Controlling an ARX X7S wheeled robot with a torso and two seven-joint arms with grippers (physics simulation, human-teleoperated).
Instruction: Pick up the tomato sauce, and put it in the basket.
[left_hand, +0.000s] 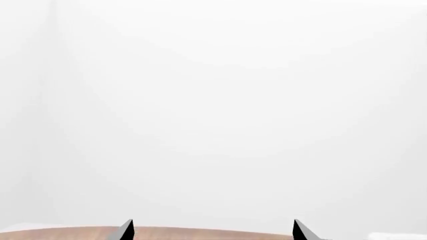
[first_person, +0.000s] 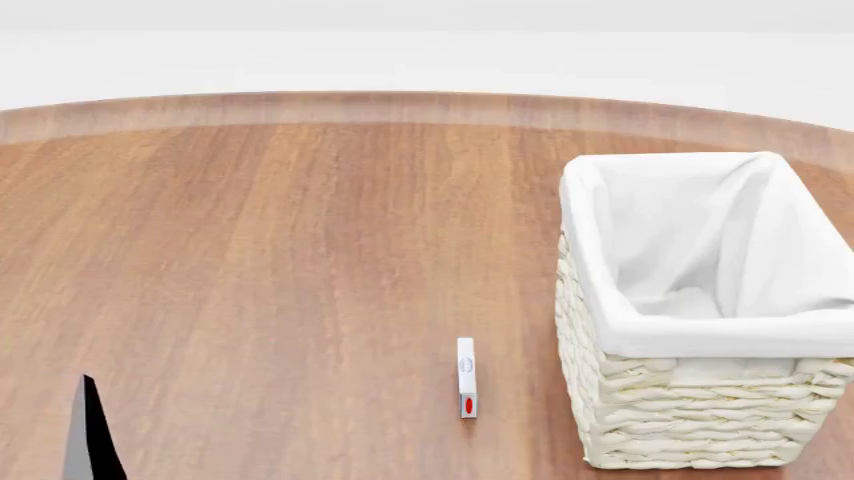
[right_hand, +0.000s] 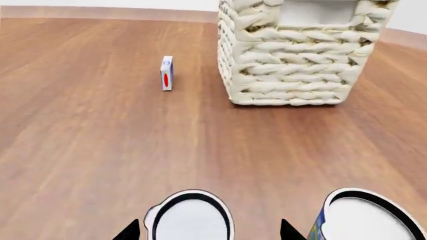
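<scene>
Left wrist view: left gripper spread wide, grasping nothing, facing blank wall past the table edge. No help here.

Head view: basket at right of frame, mouth unobstructed; thin carton just left of it; bare wood across left and centre. Sauce not visible.

Right wrist view: right gripper released, fingertips straddling the sauce, label hidden. Off-centre, so probably best centred before closing. Blue-and-yellow can close outside the other fingertip: risk of a nudge. Clear path to the basket beyond; lift above the rim first.
</scene>
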